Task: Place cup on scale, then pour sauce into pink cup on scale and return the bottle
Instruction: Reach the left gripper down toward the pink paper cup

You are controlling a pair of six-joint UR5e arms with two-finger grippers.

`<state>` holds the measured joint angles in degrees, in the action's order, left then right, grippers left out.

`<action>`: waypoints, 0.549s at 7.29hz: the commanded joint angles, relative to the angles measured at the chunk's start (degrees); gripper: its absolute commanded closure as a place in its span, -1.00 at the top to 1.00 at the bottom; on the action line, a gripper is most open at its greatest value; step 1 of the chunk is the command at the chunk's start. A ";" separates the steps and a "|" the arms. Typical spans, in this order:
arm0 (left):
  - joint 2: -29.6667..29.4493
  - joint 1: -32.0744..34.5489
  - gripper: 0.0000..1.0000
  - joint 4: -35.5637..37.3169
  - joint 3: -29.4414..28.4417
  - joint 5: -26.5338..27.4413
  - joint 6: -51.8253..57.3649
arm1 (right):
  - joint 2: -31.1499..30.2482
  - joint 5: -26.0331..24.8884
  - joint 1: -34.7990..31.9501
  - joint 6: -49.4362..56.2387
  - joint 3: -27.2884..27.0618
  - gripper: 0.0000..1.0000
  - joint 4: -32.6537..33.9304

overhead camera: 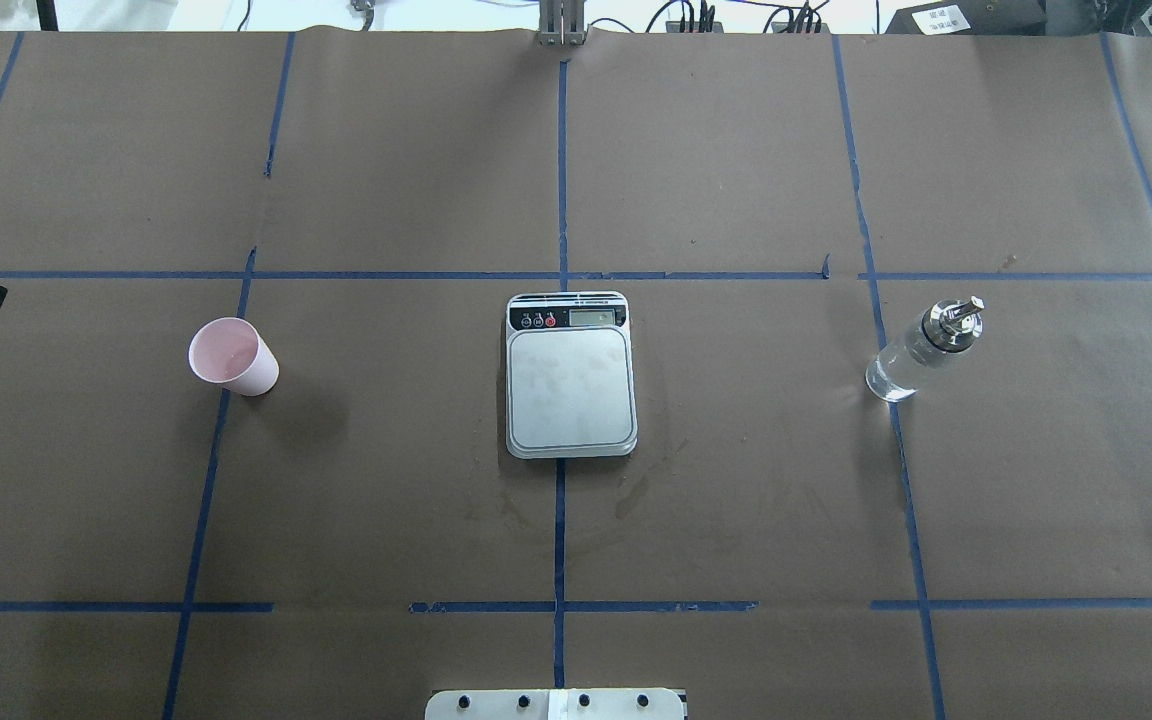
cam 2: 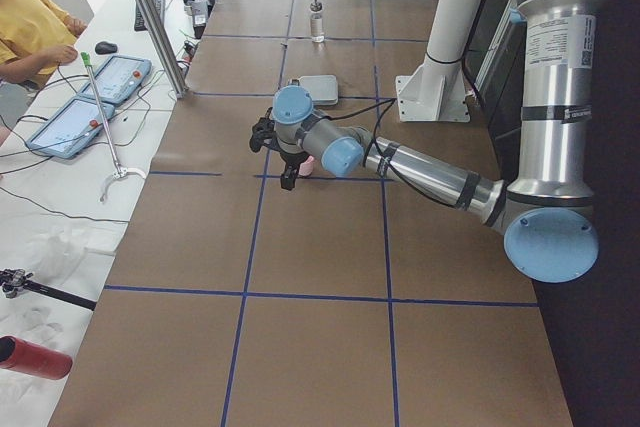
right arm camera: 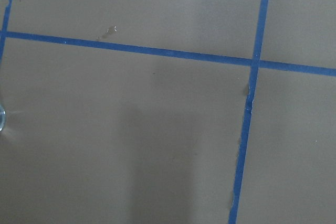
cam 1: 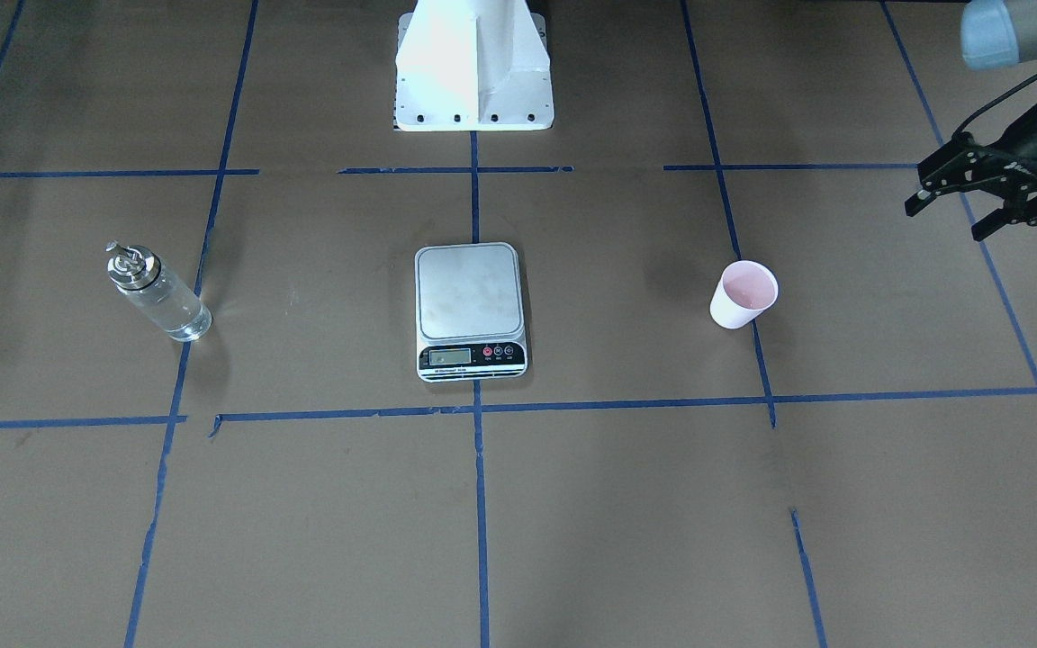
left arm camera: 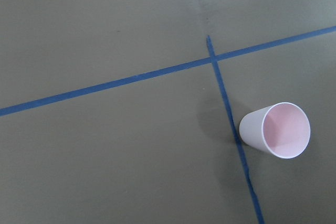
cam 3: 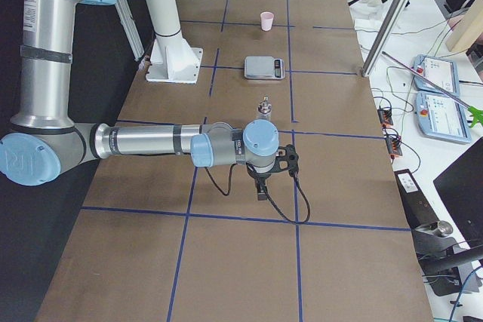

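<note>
Closest to the left wrist camera stands the pink paper cup (left arm camera: 275, 129), upright and empty on the desk (cam 1: 572, 504), toward its left end. The left pincer (cam 1: 943, 219) hangs nearer that end, well apart from the cup, with its jaws wide. The digital kitchen scale (cam 1: 469, 292) lies bare at the desk's middle, and the glass bottle (cam 1: 158, 297) stands toward the right end. The right pincer (cam 3: 261, 186) hangs above the desk, also with its jaws wide. The likeliest trouble is the cup: light and tapered, it could tip from a sideways nudge or crumple under a hard squeeze. Later, the colourless sauce (cam 1: 178, 317) is hard to see. An over-tilted bottle could therefore overshoot the narrow cup and wet the scale.
</note>
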<state>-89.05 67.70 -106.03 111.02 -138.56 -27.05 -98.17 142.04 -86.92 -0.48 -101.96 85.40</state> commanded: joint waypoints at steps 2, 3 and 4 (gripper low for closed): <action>-3.48 -2.92 1.00 -0.23 -3.94 2.25 -4.33 | -0.09 0.00 0.17 0.13 0.09 1.00 0.03; -4.80 -3.18 1.00 -0.15 -5.10 2.50 -4.59 | -0.09 0.00 0.17 0.13 0.09 1.00 -0.05; -4.99 -3.27 1.00 -0.15 -5.28 2.59 -4.77 | -0.09 0.00 0.25 0.13 0.09 1.00 -0.05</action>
<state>-93.22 64.63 -106.16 106.65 -136.13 -31.51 -98.25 142.03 -86.72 -0.38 -101.87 85.37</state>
